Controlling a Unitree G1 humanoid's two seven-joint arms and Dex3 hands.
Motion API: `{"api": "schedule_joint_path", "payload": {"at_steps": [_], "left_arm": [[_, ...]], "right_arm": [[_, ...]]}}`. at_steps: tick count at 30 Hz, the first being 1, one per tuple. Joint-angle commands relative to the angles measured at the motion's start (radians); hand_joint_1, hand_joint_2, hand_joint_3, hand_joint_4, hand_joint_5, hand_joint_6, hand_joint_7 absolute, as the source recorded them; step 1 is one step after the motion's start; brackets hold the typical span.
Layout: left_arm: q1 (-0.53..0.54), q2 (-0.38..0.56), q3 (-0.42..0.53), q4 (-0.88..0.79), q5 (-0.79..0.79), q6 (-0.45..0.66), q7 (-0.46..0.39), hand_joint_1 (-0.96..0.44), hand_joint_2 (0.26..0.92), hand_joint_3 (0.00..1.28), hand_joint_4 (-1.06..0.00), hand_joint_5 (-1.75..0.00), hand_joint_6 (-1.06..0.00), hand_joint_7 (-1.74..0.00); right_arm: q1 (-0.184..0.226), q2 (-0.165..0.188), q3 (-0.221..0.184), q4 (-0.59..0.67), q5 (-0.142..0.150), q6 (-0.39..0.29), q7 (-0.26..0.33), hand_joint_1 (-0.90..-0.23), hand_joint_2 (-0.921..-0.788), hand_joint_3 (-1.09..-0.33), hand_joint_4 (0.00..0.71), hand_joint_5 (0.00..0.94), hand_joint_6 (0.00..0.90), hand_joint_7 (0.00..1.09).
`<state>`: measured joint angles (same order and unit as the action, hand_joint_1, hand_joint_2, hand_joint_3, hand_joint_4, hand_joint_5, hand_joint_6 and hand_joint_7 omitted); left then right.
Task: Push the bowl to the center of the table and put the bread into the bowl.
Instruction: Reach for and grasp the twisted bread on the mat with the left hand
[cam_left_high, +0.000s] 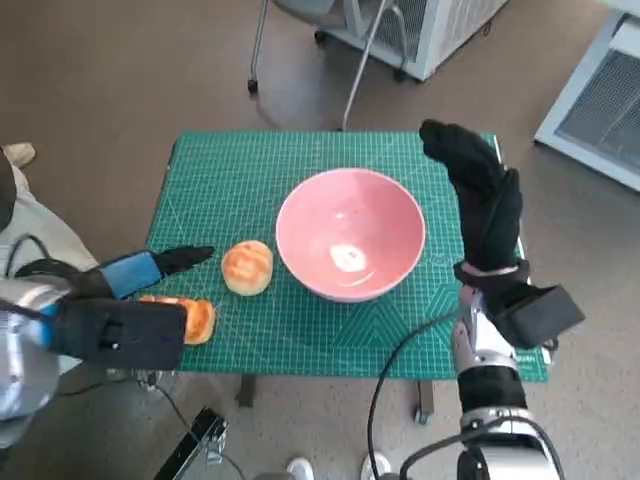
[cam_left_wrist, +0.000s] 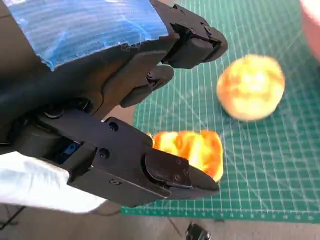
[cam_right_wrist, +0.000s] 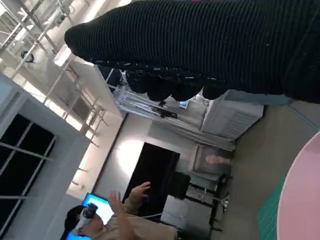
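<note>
Pink bowl (cam_left_high: 350, 246) sits near mat centre, empty. Round bread roll (cam_left_high: 247, 267) at its 9 o'clock, just beside the rim; second bread piece (cam_left_high: 198, 320) at roll's 7 o'clock, near the green mat (cam_left_high: 300, 170) edge. Left hand (cam_left_high: 130, 300) hovers over that piece — fingers apart, holding nothing. Right hand (cam_left_high: 480, 195) raised at bowl's 3 o'clock — fingers extended, empty.

A lab or workshop: green cutting mat (cam_left_high: 300, 180) on a small table, metal racks (cam_right_wrist: 145, 105), a monitor (cam_right_wrist: 97, 205), a seated person (cam_right_wrist: 125, 220).
</note>
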<state>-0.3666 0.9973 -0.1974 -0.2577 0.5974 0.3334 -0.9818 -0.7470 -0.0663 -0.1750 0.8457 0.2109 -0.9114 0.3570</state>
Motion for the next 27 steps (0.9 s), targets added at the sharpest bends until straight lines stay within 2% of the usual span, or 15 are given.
{"api": "schedule_joint_path", "payload": {"at_steps": [1, 11, 18, 22, 27], "left_arm": [[-0.001, -0.017, -0.025, 0.038, 0.035, 0.008, 0.016, -0.11, 0.687, 0.11, 0.0, 0.0, -0.17, 0.0], [-0.011, -0.066, -0.09, 0.133, 0.099, 0.026, 0.028, -0.11, 0.7, 0.09, -0.02, -0.01, -0.18, -0.01], [-0.015, -0.098, -0.14, 0.229, 0.155, 0.0, 0.079, -0.1, 0.71, 0.08, -0.07, -0.02, -0.22, -0.02], [-0.019, -0.115, -0.163, 0.281, 0.188, -0.024, 0.119, -0.06, 0.737, 0.09, -0.16, -0.03, -0.29, -0.03], [-0.012, -0.123, -0.191, 0.335, 0.233, -0.078, 0.192, 0.01, 0.78, 0.13, -0.33, -0.05, -0.47, -0.08]], "right_arm": [[0.021, -0.003, -0.004, -0.001, 0.017, 0.02, 0.013, -0.428, -0.921, -0.624, 0.457, 0.003, 0.161, 0.87], [0.02, -0.009, -0.003, -0.004, 0.025, 0.028, 0.019, -0.417, -0.921, -0.627, 0.457, 0.002, 0.156, 0.87], [0.022, -0.009, -0.003, -0.006, 0.026, 0.031, 0.019, -0.408, -0.919, -0.633, 0.456, 0.002, 0.154, 0.87], [0.022, -0.009, -0.004, -0.008, 0.03, 0.033, 0.023, -0.407, -0.915, -0.64, 0.456, 0.002, 0.154, 0.87], [0.026, -0.007, -0.004, -0.011, 0.026, 0.027, 0.022, -0.413, -0.916, -0.638, 0.457, 0.002, 0.154, 0.87]]}}
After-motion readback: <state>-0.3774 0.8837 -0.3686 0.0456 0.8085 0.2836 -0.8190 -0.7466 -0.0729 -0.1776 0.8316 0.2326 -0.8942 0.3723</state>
